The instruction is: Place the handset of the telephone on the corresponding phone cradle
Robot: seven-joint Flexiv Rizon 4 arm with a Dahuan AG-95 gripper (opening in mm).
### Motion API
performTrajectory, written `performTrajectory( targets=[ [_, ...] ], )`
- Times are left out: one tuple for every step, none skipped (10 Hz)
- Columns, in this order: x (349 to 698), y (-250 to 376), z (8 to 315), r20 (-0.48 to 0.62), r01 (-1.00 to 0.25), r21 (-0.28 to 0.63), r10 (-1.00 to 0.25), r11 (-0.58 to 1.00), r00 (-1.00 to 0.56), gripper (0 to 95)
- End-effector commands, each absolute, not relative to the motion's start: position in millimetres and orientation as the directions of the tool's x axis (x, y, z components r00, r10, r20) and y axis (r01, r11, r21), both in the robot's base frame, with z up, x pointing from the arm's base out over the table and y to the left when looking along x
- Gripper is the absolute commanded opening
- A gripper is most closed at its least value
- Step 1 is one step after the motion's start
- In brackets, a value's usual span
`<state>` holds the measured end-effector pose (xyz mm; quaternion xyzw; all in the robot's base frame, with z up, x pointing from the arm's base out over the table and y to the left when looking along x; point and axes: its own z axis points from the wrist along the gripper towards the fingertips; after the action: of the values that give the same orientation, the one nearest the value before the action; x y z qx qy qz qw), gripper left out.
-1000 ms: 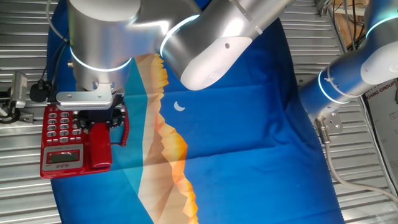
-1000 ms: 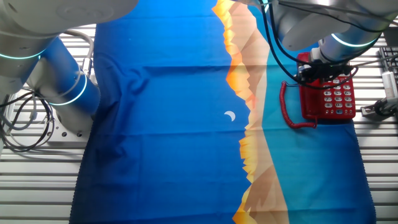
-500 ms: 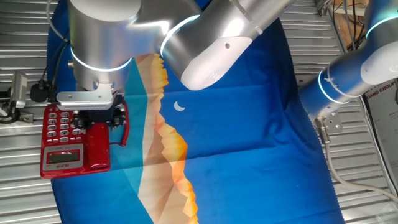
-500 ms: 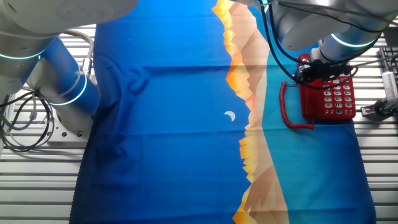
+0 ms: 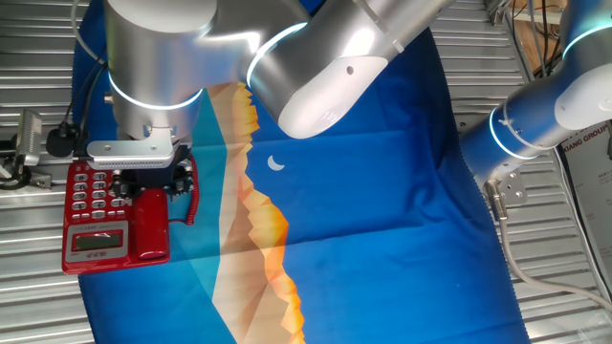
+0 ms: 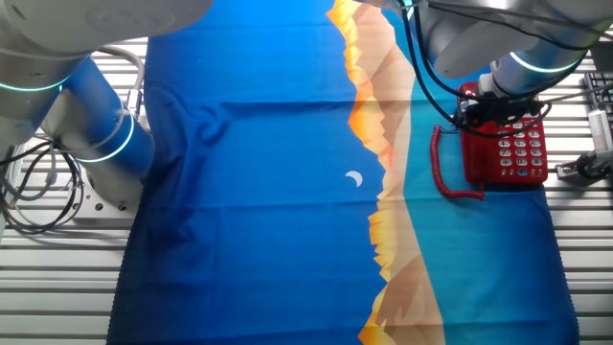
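1. The step in hand looked like the final seating of the handset [image 5: 153, 225] on the phone cradle [image 5: 156, 250]: at the left edge of one fixed view it lay along the plain red strip beside the keypad [image 5: 94, 186] of the telephone [image 5: 100, 244].
2. The gripper [image 5: 145, 183] stood over the handset's upper end, its dark fingers on either side; whether they were pinching it or already slack could not be told.
3. In the other fixed view the phone sat at the upper right, its coiled cord [image 6: 442, 158] trailing onto the blue cloth [image 6: 259, 192].
4. The next move, I judged, called for letting go and lifting straight up, without dragging the handset off its seat.
5. No container showed; the cradle held only the handset.
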<state>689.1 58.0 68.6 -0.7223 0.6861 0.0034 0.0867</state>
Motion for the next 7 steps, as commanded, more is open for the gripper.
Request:
performTrajectory(
  targets=[
    [688.8, 58.3, 68.8, -0.127, -0.992, -0.122, -0.990, -0.043, 0.059, 76.0],
    [688.8, 58.3, 68.8, -0.127, -0.991, -0.126, -0.990, -0.037, 0.053, 76.0],
    [688.8, 58.3, 68.9, -0.126, -0.991, -0.128, -0.991, -0.035, 0.051, 76.0],
    [688.8, 58.3, 69.2, -0.125, -0.991, -0.127, -0.991, -0.032, 0.048, 95.0],
    [688.6, 58.5, 70.1, -0.122, -0.991, -0.127, -0.992, -0.028, 0.044, 95.0],
    [688.3, 58.7, 71.6, -0.117, -0.992, -0.125, -0.992, -0.026, 0.040, 95.0],
    [688.2, 58.7, 72.0, -0.117, -0.992, -0.123, -0.992, -0.022, 0.037, 95.0]
  ],
)
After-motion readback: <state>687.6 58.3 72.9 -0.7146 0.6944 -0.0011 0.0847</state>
